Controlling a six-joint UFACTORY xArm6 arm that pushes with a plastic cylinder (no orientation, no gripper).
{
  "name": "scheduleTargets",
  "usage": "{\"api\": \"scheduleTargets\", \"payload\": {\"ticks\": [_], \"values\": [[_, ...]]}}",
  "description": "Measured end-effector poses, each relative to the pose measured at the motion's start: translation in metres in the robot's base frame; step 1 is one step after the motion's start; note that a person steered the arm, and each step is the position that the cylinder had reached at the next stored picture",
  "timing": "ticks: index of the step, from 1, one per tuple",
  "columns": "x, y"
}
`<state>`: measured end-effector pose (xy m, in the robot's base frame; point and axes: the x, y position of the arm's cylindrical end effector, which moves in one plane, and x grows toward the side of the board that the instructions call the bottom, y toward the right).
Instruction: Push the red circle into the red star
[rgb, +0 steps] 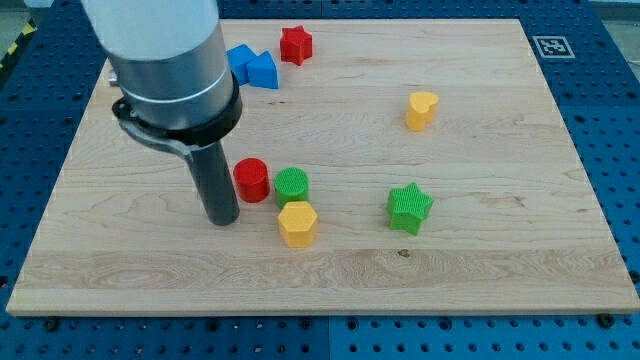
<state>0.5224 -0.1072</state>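
Note:
The red circle (252, 180) stands left of the board's middle, touching or nearly touching a green circle (292, 185) on its right. The red star (295, 44) sits near the view's top edge, well above the red circle. My tip (221, 219) rests on the board just left of and slightly below the red circle, close to it; I cannot tell if they touch. The wide grey arm body (165, 60) hangs over the upper left of the board.
A yellow hexagon (298, 223) lies just below the green circle. A green star (409, 208) is to the right, a yellow heart (421, 109) at the upper right. Two blue blocks (252, 68) sit left of the red star. The wooden board (500, 250) lies on a blue pegboard.

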Motion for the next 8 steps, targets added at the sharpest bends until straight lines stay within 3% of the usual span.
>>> {"api": "scheduleTargets", "payload": {"ticks": [2,4,8], "values": [[-0.034,-0.001],[-0.019,0.046],[-0.086,0.087]]}}
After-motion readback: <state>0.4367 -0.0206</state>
